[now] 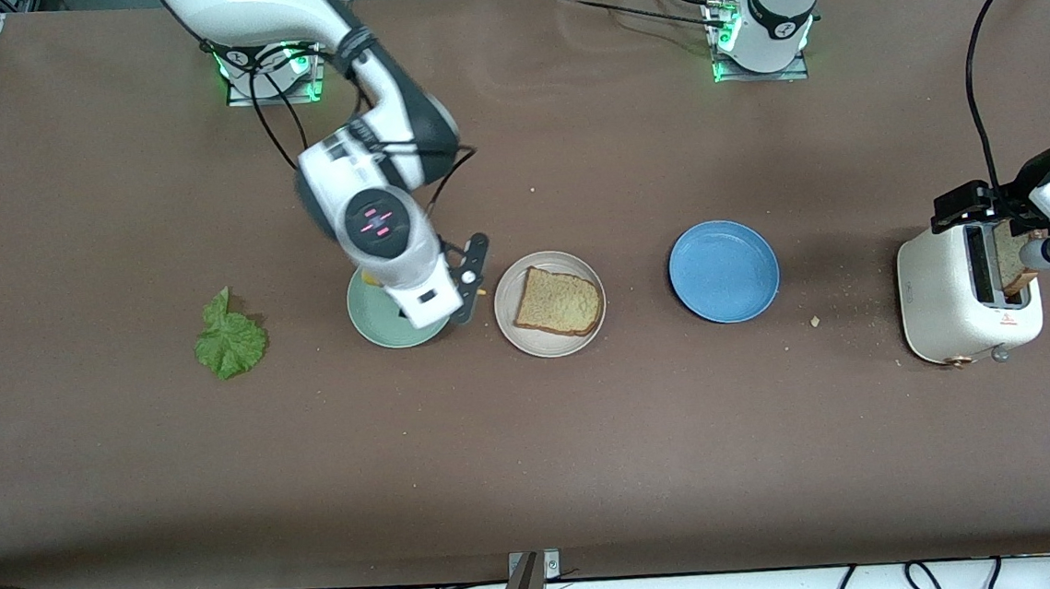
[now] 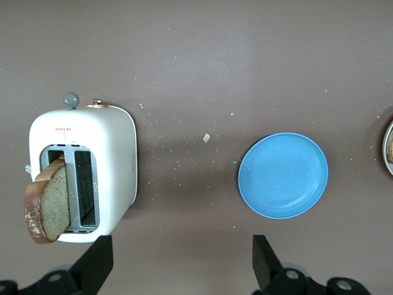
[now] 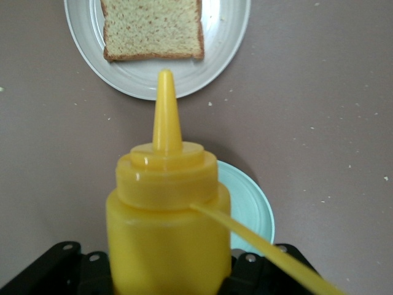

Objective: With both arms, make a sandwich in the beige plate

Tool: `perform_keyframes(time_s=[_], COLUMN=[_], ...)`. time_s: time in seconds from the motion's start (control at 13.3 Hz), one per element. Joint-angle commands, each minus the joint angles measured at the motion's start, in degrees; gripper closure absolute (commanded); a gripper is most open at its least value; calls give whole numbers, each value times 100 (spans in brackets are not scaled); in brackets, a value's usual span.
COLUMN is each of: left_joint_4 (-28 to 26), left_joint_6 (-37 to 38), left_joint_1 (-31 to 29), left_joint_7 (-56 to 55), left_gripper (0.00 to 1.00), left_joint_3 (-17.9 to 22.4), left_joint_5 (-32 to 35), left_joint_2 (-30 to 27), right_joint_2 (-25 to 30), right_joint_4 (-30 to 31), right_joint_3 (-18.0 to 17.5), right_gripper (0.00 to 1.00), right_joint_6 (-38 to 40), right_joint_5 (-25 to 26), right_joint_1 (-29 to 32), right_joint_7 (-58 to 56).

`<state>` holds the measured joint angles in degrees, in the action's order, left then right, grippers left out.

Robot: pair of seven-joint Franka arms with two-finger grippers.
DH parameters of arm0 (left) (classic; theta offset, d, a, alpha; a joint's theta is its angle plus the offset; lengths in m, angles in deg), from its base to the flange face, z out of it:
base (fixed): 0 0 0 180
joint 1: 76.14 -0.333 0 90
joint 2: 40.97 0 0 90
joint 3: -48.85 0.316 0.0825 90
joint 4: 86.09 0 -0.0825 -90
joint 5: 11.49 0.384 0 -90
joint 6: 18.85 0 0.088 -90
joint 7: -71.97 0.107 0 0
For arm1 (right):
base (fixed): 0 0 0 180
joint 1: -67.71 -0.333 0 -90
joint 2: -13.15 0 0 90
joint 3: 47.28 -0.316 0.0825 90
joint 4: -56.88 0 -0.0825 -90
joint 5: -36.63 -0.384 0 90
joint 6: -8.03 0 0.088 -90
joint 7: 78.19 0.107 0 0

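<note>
Three round shallow plates lie in a row across the brown matte table (image 1: 590, 438), with crumbs scattered toward the left arm's end. The beige plate (image 1: 510, 325), pale and low-rimmed, sits in the middle of the row and holds one square tan toast slice (image 1: 560, 302) with a brown crust. Beside it toward the left arm's end lies the blue plate (image 1: 724, 270), smooth and glossy, and beside it toward the right arm's end the mint green plate (image 1: 378, 329). One crinkled green lettuce leaf (image 1: 229, 341) lies flat on the table nearer the right arm's end. One rounded white toaster (image 1: 951, 302) with two slots stands at the left arm's end; a second toast slice (image 2: 48, 203) leans out of one slot. The right gripper (image 3: 166, 276) hangs over the mint green plate, fingers pinching a glossy yellow squeeze bottle (image 3: 167, 227) with a cone nozzle. The left gripper (image 2: 181, 261) hovers over the toaster, fingers spread wide and holding nothing.
</note>
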<state>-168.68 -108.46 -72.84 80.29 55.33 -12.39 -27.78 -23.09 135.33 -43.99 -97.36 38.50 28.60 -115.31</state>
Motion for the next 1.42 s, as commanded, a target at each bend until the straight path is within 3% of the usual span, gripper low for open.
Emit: perform_keyframes(time_s=[0.0, 0.3, 0.97, 1.12, 1.35], left_joint_4=[-55, -55, -55, -55, -55], left_joint_6=[-39, -39, -39, -39, -39], left_joint_1=[31, 39, 39, 39, 39], left_joint_7=[-58, -58, -58, -58, -58], left_gripper=[0, 0, 0, 0, 0], left_joint_3=[-33, -33, -42, -42, -42], left_joint_5=[187, 187, 187, 178, 178], left_joint_2=[-63, -63, -45, -45, -45], right_joint_2=[-199, -314, -296, -279, -33], right_joint_4=[-110, -119, -128, -250, -392], right_joint_3=[85, 85, 94, 103, 103], right_gripper=[100, 100, 100, 100, 100], right_joint_6=[140, 299, 299, 299, 299], right_joint_5=[1005, 1895, 1897, 1224, -322], right_joint_1=[-728, -1143, -1065, -759, 58], right_joint_7=[678, 1444, 1392, 1156, 357])
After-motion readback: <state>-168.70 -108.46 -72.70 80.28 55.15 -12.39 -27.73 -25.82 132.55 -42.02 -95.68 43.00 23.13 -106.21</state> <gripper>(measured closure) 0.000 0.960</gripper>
